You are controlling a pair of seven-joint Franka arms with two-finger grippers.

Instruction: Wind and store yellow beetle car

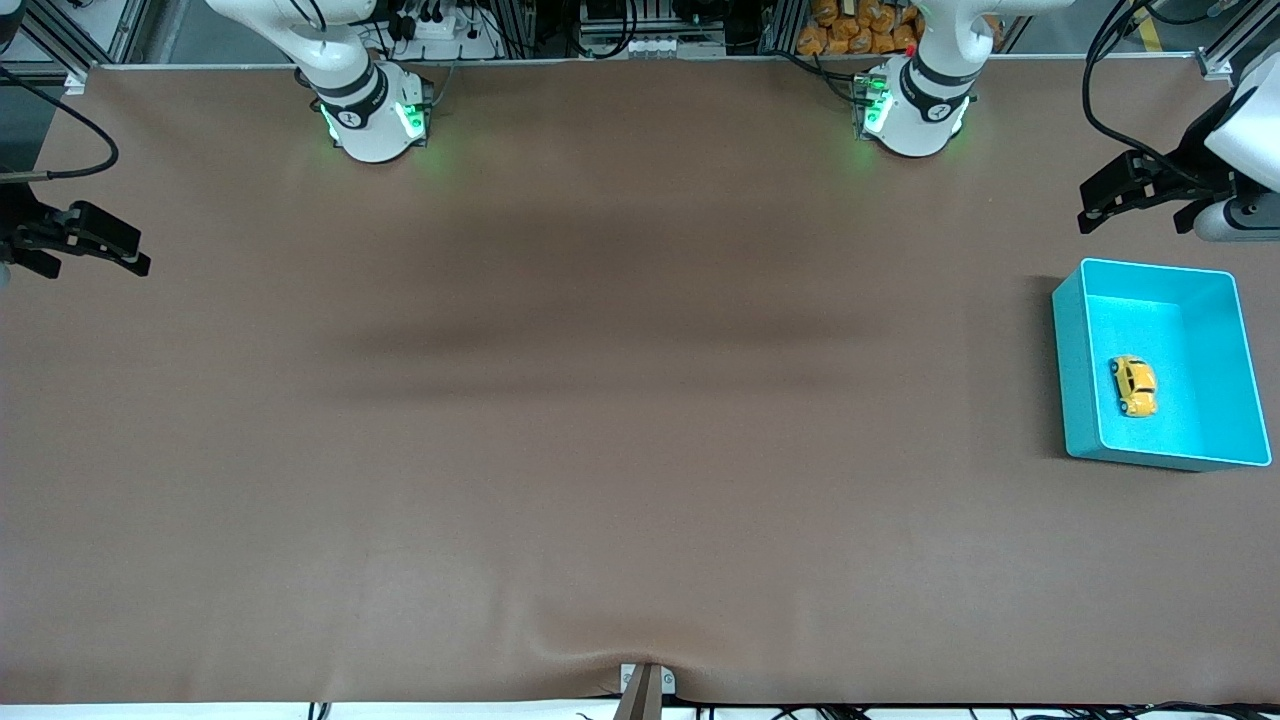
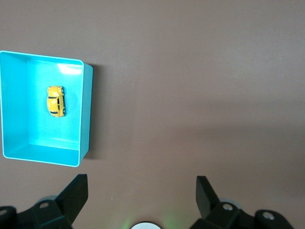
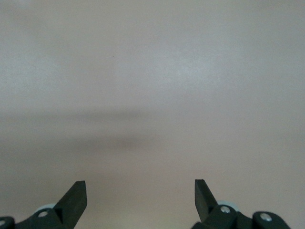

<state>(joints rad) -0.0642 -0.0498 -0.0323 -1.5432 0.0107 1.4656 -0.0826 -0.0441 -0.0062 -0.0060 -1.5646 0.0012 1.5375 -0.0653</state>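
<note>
The yellow beetle car (image 1: pixel 1134 385) lies on its wheels inside the turquoise bin (image 1: pixel 1078 390) at the left arm's end of the table. It also shows in the left wrist view (image 2: pixel 55 100), in the bin (image 2: pixel 86 114). My left gripper (image 1: pixel 1090 208) is open and empty, up in the air over bare table beside the bin; in its wrist view (image 2: pixel 141 191) the jaws stand wide apart. My right gripper (image 1: pixel 135 258) is open and empty at the right arm's end, over bare table; its wrist view (image 3: pixel 140 193) shows only the mat.
The brown mat (image 1: pixel 600 420) covers the whole table. The two arm bases (image 1: pixel 372 115) (image 1: pixel 915 110) stand along the table's edge farthest from the front camera. A small clamp (image 1: pixel 645 685) sits at the nearest edge.
</note>
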